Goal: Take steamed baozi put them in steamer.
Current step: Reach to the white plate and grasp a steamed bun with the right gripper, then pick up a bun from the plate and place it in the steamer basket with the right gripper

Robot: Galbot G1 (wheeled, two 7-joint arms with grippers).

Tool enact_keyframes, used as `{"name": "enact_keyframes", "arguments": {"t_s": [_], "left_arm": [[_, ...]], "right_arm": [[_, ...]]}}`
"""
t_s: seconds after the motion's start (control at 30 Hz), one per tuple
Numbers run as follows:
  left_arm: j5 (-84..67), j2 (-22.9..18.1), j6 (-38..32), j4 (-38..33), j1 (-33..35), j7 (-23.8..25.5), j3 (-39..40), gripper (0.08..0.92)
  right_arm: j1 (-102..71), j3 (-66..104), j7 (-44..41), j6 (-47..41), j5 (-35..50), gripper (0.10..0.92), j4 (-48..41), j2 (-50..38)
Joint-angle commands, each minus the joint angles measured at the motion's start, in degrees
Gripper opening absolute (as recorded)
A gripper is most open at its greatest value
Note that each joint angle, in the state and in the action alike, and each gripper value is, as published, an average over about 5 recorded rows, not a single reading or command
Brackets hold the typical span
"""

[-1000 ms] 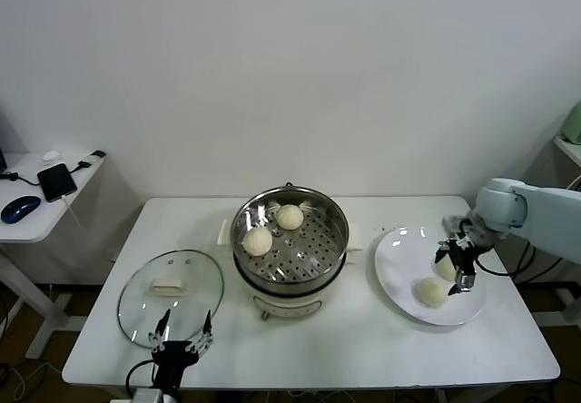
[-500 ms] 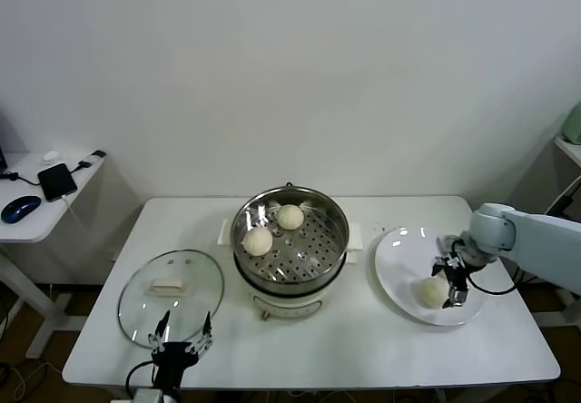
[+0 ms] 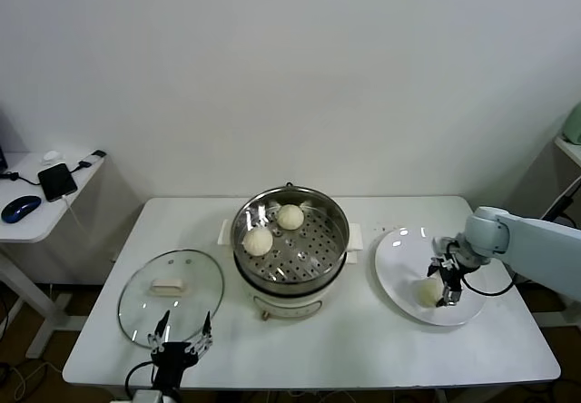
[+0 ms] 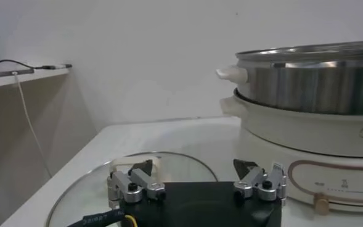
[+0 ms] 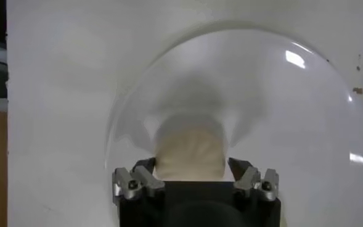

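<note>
The right gripper is low over the white plate at the right side of the table. In the right wrist view its 2 fingers stand spread, 1 on each side of a baozi that lies on the plate between them. The bun fills most of the gap, and its flanks look to be right at the inner faces of the fingertips, though whether they press on it cannot be told. In the head view the same bun shows as a pale round shape on the plate just beside the gripper, toward the steamer side; only this 1 bun is clearly visible on the plate.

The steamer stands at the middle of the table, uncovered, and 2 more baozi sit apart on its perforated tray (1 at the back, 1 toward the robot's left).

The glass lid lies flat on the table to the left of the steamer. The left gripper is parked at the near table edge just in front of the lid, fingers parted and holding nothing.
</note>
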Motion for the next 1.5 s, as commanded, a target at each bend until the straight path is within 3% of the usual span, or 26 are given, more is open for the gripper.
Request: {"name": "enact_keyframes", "arguments": {"t_s": [0.03,0.37,0.57,0.73,0.87,1.03,1.27,1.5], "left_arm": [[0.02,-0.01,-0.01,-0.04,0.01,0.01,0.07,0.823],[0.31,-0.39,0.64,-0.6,-0.49,0.21,0.42,0.823],[0.64,-0.41,1.14,-0.83,-0.92,0.37,1.02,0.823],[0.65,-0.12,1.17,-0.83,-0.96,0.39,1.15,0.823],[0.57,0.04,1.07,-0.69,-0.93,0.32,1.11,0.823],[0.54,-0.09,1.06,-0.71,-0.9,0.28,1.06,0.823],[0.42,-0.16,1.03,-0.85,-0.64,0.17,0.58,0.823],[0.38,-0.77,1.06,-1.23,-0.4,0.16,0.47,0.823]], "right_arm": [[-0.31,0.68,-0.84,0.33,-0.12,0.708,-0.18,0.03],[19.41,-7.34,-8.04,6.23,2.75,0.654,0.31,2.71],[39.46,-15.42,-13.26,17.16,11.65,0.653,-0.84,15.01],[46.6,-13.91,-15.29,26.61,13.41,0.653,1.53,25.69],[45.73,-11.46,-15.31,33.21,10.32,0.653,8.84,33.51],[37.77,-9.17,-13.57,41.33,-0.85,0.653,13.51,38.91],[25.42,-8.23,-9.44,46.09,-13.47,0.653,10.55,40.99],[18.61,-7.75,-6.28,46.67,-17.65,0.653,4.32,42.73]]}}
